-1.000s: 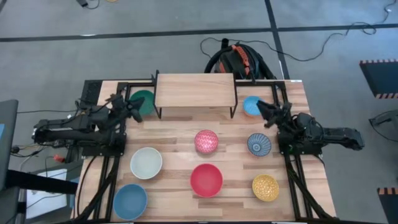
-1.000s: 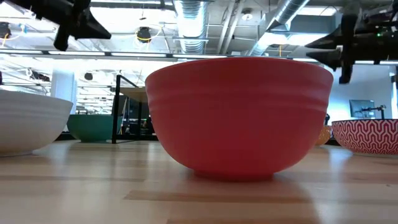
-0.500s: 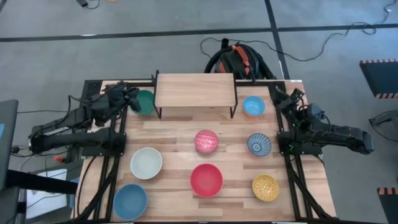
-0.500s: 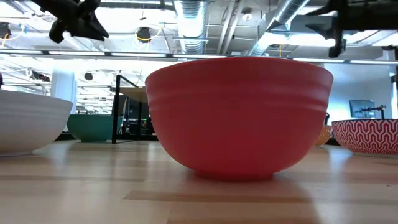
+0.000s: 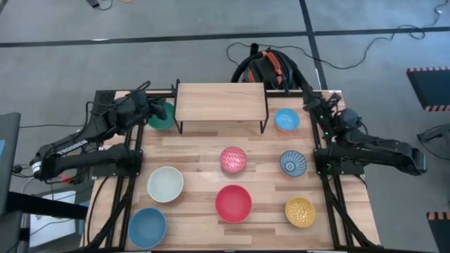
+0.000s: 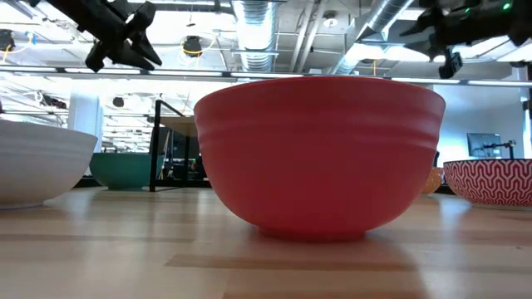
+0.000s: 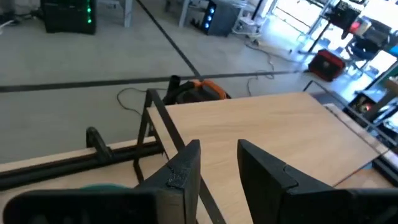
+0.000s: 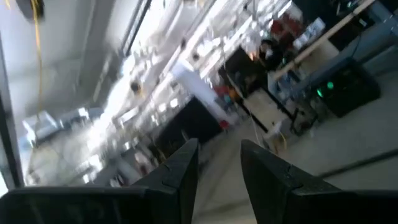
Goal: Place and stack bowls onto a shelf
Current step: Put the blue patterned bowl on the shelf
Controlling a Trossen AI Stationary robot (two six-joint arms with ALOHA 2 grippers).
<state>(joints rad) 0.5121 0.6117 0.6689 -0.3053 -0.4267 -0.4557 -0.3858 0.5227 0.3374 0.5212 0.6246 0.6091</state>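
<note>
Far left: left gripper (image 5: 156,112) up beside the shelf's (image 5: 220,102) left end, fingers (image 7: 184,171) a narrow gap apart, nothing between them. Green bowl (image 5: 164,117) just under and beside it, still on the table, partly hidden by the arm. Shelf bare on top. Out in front, well away from either claw: cream bowl (image 5: 165,183), plain blue bowl (image 5: 147,227), pink bowl (image 5: 233,159), red bowl (image 5: 233,203), patterned blue bowl (image 5: 292,163), yellow bowl (image 5: 300,211). Far right: right gripper (image 5: 314,105) raised, fingers (image 8: 179,171) slightly apart and empty, light blue bowl (image 5: 285,119) just beside it.

Probably glazed ceramic: stiff, slick, chippable. Best pinched across the rim wall, one finger inside, one outside.

From above: full layout. Level with the table: red bowl's ribbed side large in the middle, other bowls, shelf and both grippers around it. Left wrist: shelf's top and black leg close up. Right wrist: only room beyond.
</note>
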